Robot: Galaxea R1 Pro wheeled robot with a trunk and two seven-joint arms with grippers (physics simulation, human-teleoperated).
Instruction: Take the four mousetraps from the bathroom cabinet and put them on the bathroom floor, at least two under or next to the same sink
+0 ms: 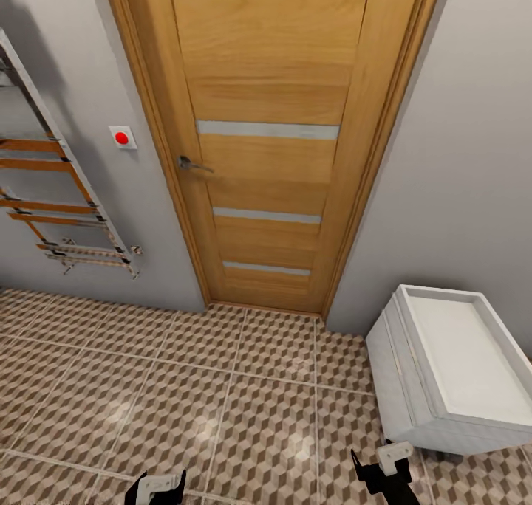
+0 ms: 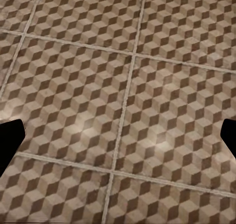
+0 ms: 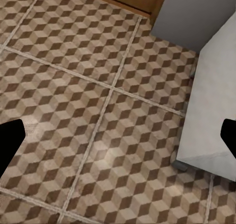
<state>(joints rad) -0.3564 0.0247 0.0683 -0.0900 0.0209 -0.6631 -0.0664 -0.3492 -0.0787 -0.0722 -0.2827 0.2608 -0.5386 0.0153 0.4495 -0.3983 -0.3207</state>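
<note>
1. At about 9 o'clock in the head view, a metal towel rail [image 1: 59, 187] with bars reflecting orange wood hangs on the grey wall [image 1: 458, 158]; a small white plate with a red button [image 1: 123, 136] sits just beside the door frame.
2. At 12 o'clock stands a closed orange-wood door [image 1: 266, 136] with pale horizontal strips and a lever handle [image 1: 193, 165] on its left edge. The robot faces it, which suggests it is in transit rather than working.
3. The bathroom floor [image 1: 185, 387], tiled in the brown and beige cube pattern, spreads across the lower half; no mousetraps lie on it here, and the cabinet is not among what these views take in, so I cannot say where the traps are or which way their long axes run.
4. The left end effector [image 1: 157, 488] hangs low at 6 to 7 o'clock, over bare tiles; in the left wrist view its dark fingertips [image 2: 11, 135] sit at opposite edges, so it is spread wide and carries nothing.
5. The right end effector [image 1: 386, 466] at 5 o'clock is likewise spread wide and empty, fingertips [image 3: 11, 138] far apart in its wrist view.
6. At 4 o'clock, a small white drawer unit [image 1: 443, 372] stands on short feet against the wall, just beside the right end effector, its long axis running away from the robot. Both arms seem tucked low for travel.
</note>
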